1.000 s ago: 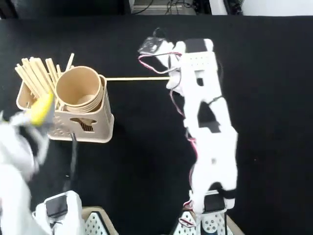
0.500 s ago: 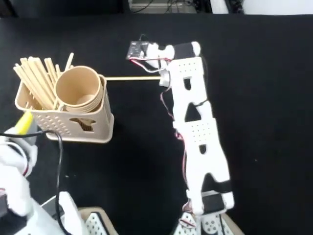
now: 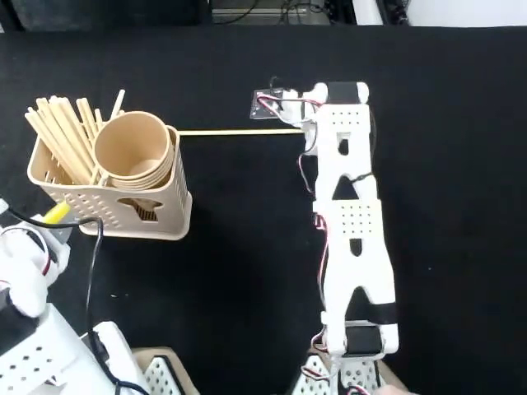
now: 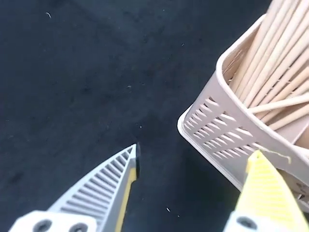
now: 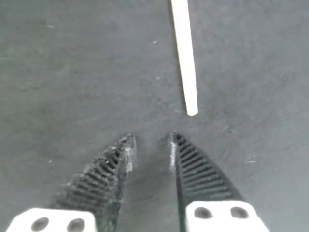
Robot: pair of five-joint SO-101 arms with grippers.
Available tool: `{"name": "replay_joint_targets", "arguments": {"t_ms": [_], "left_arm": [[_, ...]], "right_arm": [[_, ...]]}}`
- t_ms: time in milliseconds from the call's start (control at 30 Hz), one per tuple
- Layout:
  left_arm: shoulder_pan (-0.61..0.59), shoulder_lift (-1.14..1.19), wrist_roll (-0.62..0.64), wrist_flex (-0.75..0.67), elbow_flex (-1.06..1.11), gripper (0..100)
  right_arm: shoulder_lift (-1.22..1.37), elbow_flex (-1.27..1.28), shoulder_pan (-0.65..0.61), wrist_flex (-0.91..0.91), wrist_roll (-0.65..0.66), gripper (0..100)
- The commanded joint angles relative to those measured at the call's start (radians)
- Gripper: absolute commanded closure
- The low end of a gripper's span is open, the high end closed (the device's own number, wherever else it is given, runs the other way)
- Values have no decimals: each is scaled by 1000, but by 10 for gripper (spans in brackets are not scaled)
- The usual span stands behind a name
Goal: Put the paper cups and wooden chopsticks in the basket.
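The beige basket stands at the left of the table with stacked paper cups and a bundle of wooden chopsticks in it. One loose chopstick lies flat on the black table, running from the basket toward my right gripper. Its end stops just beyond my right gripper, which is open a little with nothing between the fingers. My left gripper is open beside the basket's corner, and its yellow finger sits near the basket's front left.
The black table lies bare between the two arms except for the loose chopstick. A small flat plate with wires sits by the right arm's wrist. The arm bases stand at the front edge.
My left arm has pulled back from the basket toward the front left. My right gripper swung left, then back right, uncovering the loose chopstick's end. The chopstick has not moved.
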Motion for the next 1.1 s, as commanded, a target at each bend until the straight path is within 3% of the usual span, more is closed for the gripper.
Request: {"name": "replay_joint_targets", "arguments": {"t_ms": [0, 533, 900, 1067], "left_arm": [[-1, -5, -8, -25, 16, 654], [-1, -6, -8, -23, 27, 654], [-1, -6, -8, -18, 28, 654], [-1, -6, -8, -21, 41, 654]], "right_arm": [[-7, -51, -5, -43, 31, 882], [28, -76, -61, -109, 77, 883], [21, -150, -63, 21, 115, 883], [19, -147, -66, -28, 117, 884]]}}
